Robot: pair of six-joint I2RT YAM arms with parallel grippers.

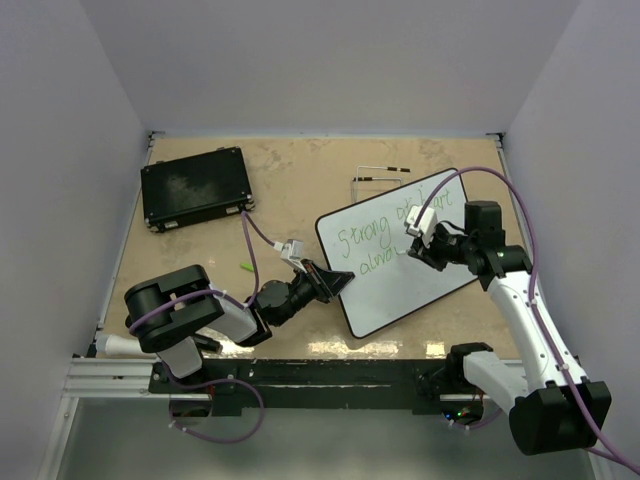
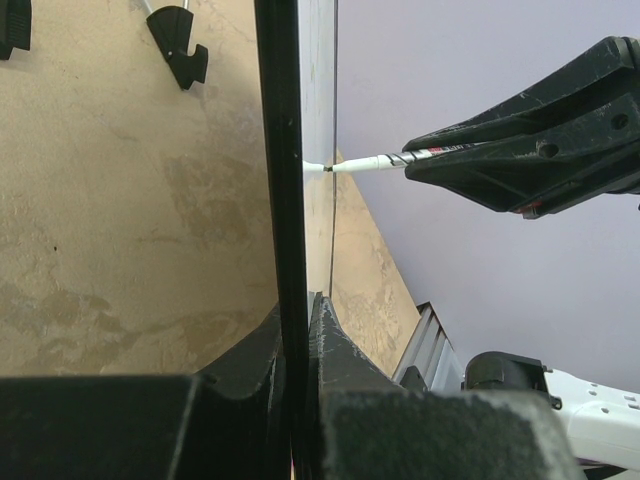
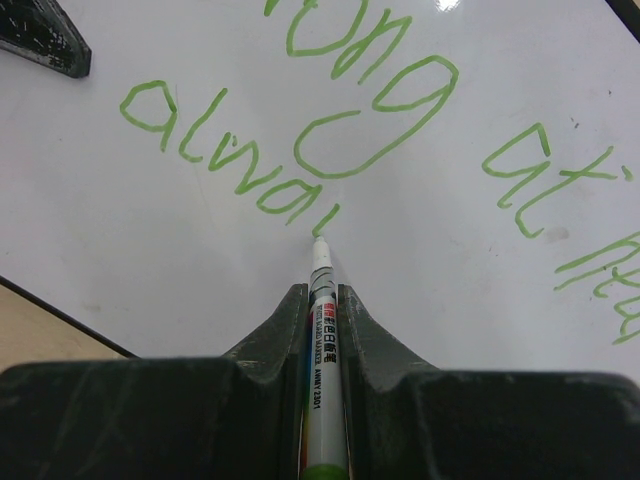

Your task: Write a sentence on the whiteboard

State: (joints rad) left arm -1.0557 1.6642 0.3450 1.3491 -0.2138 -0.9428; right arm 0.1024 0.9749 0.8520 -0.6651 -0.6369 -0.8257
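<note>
— So, how do the jaws stand?
— On my right gripper [image 3: 321, 295] they are clamped tight on the marker [image 3: 324, 345], whose tip touches the whiteboard [image 3: 470, 300] just after the green letters "alwa". My left gripper [image 2: 297, 312] pinches the board's left edge, with the black rim between its fingers.
— And the sentence [image 1: 383, 238]?
— I read "Strong at" on top, then a word the arm partly hides, with "alwa" below. The board is held askew above the table [image 1: 300, 195], right of centre, well apart from the black case [image 1: 195, 187].
</note>
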